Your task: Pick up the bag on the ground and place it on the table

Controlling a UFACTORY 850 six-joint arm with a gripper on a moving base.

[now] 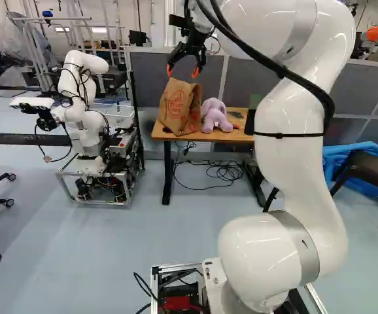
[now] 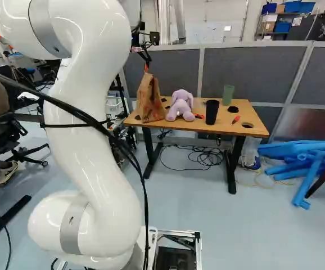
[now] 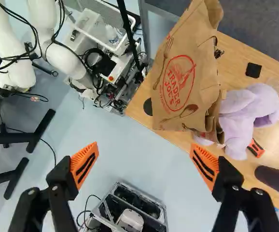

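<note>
1. And there's the paper bag (image 1: 178, 111), upright at the left end of the surface (image 1: 205, 137)!
2. Claw (image 1: 183, 69) above it, fingers spread wide!
3. Purple plush toy (image 1: 216, 116) sits just right.

- Pale blue-grey floor (image 1: 110, 242), near to far.
- Grey partition panels (image 2: 247, 70) across far side.
- White wall (image 2: 213, 19) beyond.
- Shelving (image 2: 271, 34) far right, blue bins (image 2: 306, 7) aboard.
- Dark seat (image 1: 374, 171), right.
</note>
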